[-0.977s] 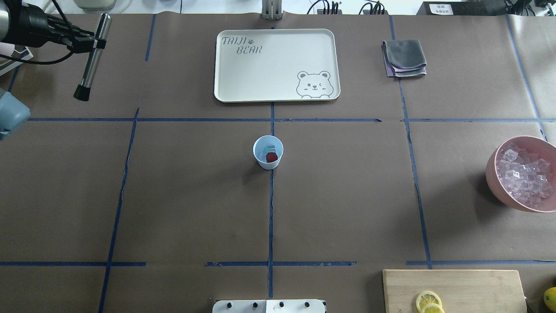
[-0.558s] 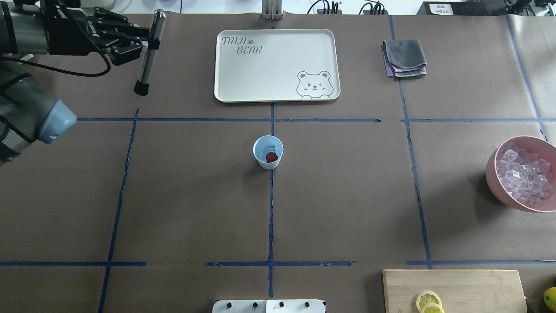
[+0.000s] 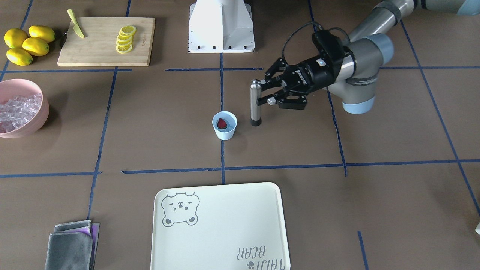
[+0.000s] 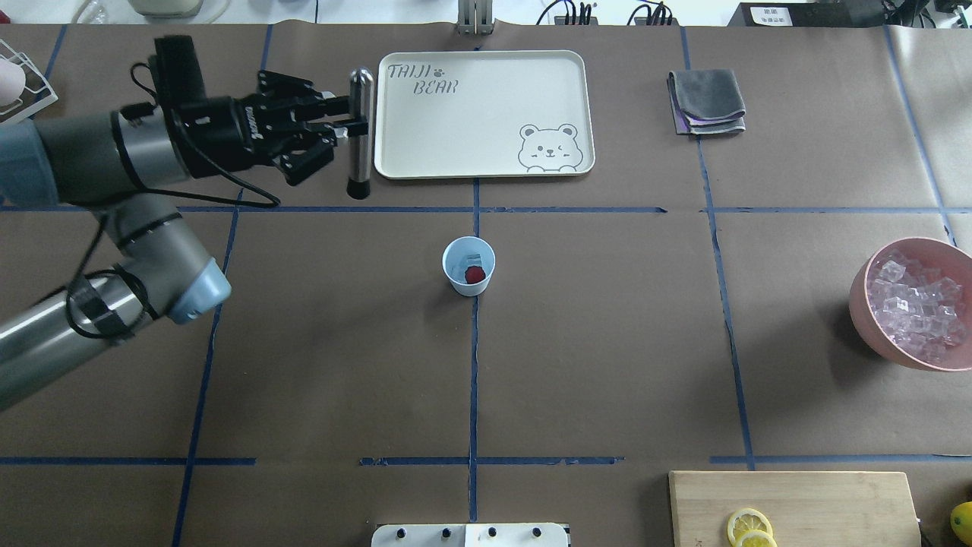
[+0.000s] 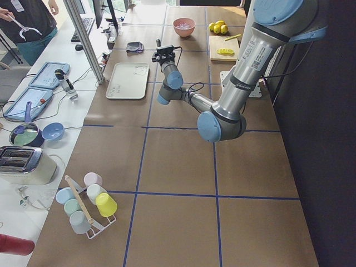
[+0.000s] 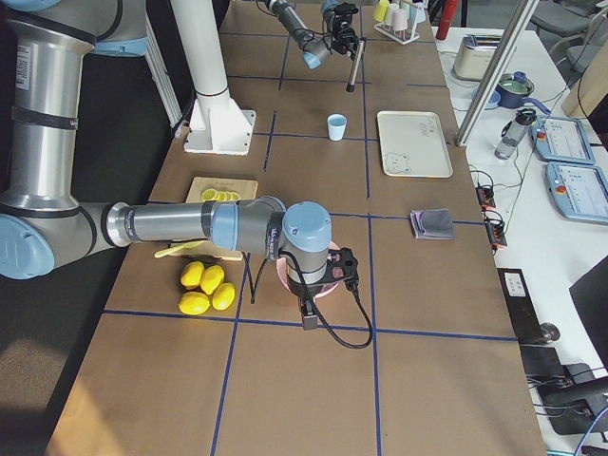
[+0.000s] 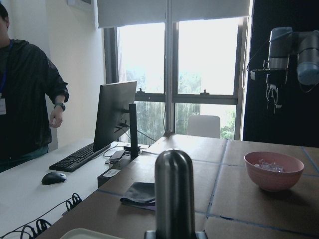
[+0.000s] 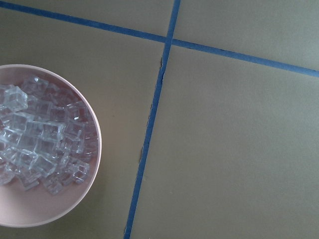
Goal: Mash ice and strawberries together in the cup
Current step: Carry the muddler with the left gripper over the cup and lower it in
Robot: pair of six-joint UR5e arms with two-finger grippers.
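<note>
The light-blue cup [image 4: 456, 279] stands at the table's middle, with a dark-red strawberry [image 4: 474, 275] and a clear ice cube [image 4: 465, 254] inside; it also shows in the front view [image 3: 225, 134]. My left gripper [image 4: 345, 124] is shut on an upright steel muddler [image 4: 359, 129] with a black tip pointing down, held in the air to the left of the cup and apart from it, as the front view [image 3: 255, 101] also shows. My right gripper [image 6: 306, 312] hangs over the pink bowl; it is open.
A pink bowl [image 4: 860, 304] full of ice cubes [image 8: 40, 144] sits at the right edge. A cream tray [image 4: 486, 114] lies behind the cup, a grey cloth [image 4: 706, 99] to its right. A cutting board [image 3: 101, 45] with lemon slices and whole lemons [image 3: 26, 43] lie near the robot.
My left arm has swung right across the back of the table, carrying the muddler from the far left to beside the tray's left edge. The cup has not moved.
</note>
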